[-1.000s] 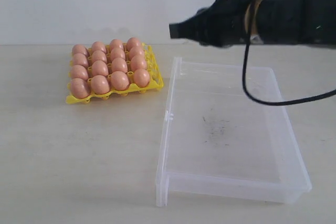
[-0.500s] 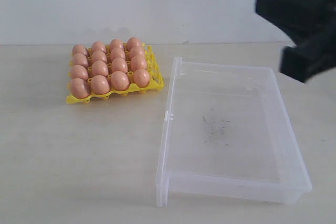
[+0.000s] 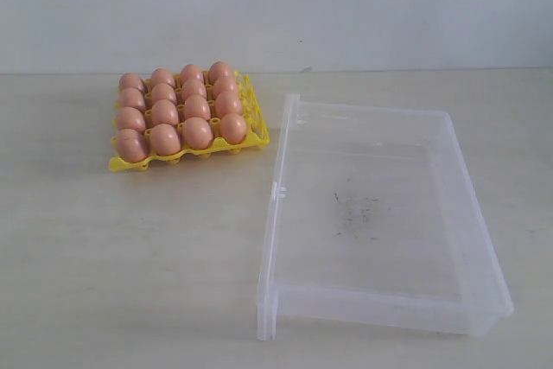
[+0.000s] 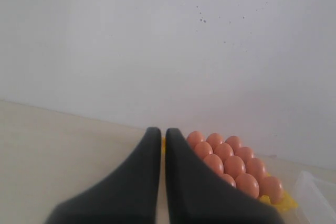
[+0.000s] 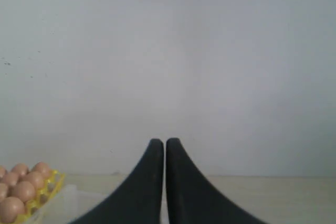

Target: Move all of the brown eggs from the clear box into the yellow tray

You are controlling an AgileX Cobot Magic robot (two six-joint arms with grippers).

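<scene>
Orange-brown oval eggs (image 3: 180, 110) fill the bright yellow openwork plastic tray (image 3: 256, 136); task looks done
Tray sits near the clear shallow plastic box (image 3: 389, 257), w/ no eggs left in it. L gripper (image 4: 158, 140) & R gripper (image 5: 165, 148) both closed tight, empty, prob parked

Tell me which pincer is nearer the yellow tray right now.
Left, likely. The left pincer has the yellow tray close ahead; from the right pincer it sits farther off, aside.
</scene>
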